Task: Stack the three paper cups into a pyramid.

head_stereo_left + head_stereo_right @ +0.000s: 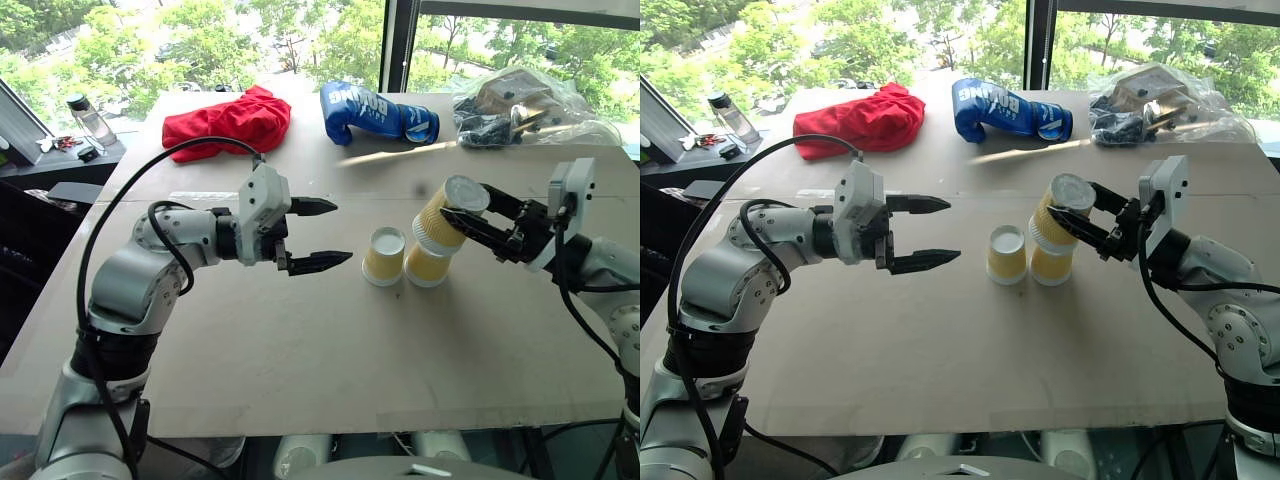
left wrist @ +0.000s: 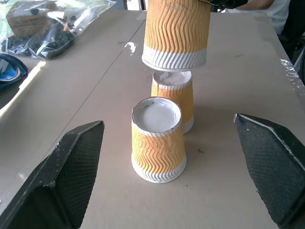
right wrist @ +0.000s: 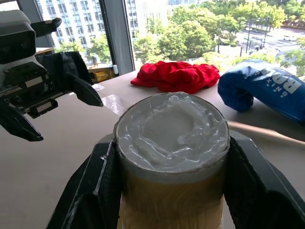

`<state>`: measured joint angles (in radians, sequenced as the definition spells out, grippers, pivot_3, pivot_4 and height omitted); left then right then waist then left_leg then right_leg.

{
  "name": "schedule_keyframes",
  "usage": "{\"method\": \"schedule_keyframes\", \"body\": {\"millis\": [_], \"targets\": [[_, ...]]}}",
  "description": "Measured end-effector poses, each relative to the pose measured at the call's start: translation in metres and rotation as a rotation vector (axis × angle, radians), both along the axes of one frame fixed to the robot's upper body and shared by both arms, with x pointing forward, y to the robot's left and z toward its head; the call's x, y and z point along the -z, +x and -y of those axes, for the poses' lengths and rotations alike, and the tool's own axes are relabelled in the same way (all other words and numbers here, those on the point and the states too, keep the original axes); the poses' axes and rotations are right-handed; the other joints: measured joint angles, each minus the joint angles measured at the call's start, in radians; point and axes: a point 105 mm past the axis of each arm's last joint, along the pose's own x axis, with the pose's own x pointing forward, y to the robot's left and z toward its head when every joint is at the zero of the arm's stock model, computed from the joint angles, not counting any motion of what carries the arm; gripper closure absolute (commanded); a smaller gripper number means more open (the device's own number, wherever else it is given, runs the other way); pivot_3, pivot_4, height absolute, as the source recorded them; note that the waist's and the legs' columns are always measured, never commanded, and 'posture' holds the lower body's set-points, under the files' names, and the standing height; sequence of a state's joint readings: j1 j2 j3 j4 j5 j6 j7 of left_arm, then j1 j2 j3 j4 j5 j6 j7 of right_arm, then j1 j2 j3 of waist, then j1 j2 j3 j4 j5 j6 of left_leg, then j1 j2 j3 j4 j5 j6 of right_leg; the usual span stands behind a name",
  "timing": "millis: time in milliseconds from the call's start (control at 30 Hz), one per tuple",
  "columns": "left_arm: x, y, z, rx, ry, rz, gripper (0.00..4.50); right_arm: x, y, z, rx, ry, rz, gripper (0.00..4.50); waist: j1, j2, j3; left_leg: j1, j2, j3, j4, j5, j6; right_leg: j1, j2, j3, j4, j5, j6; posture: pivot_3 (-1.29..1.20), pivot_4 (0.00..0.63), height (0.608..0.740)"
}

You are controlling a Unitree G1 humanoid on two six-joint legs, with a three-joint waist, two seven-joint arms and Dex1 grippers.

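Note:
Two paper cups stand upside down side by side on the table, the left one touching or nearly touching the right one. The third cup hangs tilted just above the right one, base up, with my right gripper shut on it. The right wrist view has this cup clamped between both fingers. My left gripper is open, level, a short way left of the cups with nothing in it. Between its fingers, the left wrist view takes in the near cup, the far cup and the held cup.
At the back of the table lie a red cloth, a blue boxing glove and a clear plastic bag of dark items. A bottle stands on a side shelf at far left.

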<state>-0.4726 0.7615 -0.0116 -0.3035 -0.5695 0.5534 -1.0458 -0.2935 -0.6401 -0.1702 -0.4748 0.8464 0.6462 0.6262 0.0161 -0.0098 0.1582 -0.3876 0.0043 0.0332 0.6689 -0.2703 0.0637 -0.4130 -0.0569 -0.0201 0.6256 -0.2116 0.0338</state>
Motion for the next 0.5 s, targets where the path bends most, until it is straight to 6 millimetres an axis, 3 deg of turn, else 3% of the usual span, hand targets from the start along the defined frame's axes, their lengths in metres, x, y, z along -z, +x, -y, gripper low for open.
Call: {"method": "schedule_keyframes", "body": {"millis": [233, 400, 500], "targets": [[-0.001, -0.001, 0.000, -0.013, -0.002, 0.013, 0.00, 0.003, 0.007, -0.007, -0.016, -0.056, 0.002, 2.42, -0.002, -0.001, 0.000, 0.000, 0.000, 0.000, 0.000, 0.000, 0.000, -0.001, 0.000, -0.001, 0.000, 0.002, 0.003, 0.00, 0.150, 0.740], [-0.001, -0.001, 0.000, -0.018, -0.003, 0.012, 0.00, -0.007, 0.013, -0.011, -0.019, -0.058, 0.033, 2.42, -0.003, -0.001, 0.000, 0.000, 0.000, -0.001, 0.000, 0.000, 0.000, -0.001, 0.001, -0.001, 0.000, 0.002, 0.003, 0.00, 0.150, 0.740], [0.002, -0.001, -0.001, -0.023, -0.003, 0.003, 0.00, -0.001, 0.013, -0.019, -0.046, -0.070, 0.011, 2.42, -0.003, -0.001, 0.000, -0.001, 0.000, -0.001, 0.000, 0.000, 0.000, -0.001, 0.001, -0.001, 0.000, 0.002, 0.003, 0.00, 0.150, 0.740]]}}
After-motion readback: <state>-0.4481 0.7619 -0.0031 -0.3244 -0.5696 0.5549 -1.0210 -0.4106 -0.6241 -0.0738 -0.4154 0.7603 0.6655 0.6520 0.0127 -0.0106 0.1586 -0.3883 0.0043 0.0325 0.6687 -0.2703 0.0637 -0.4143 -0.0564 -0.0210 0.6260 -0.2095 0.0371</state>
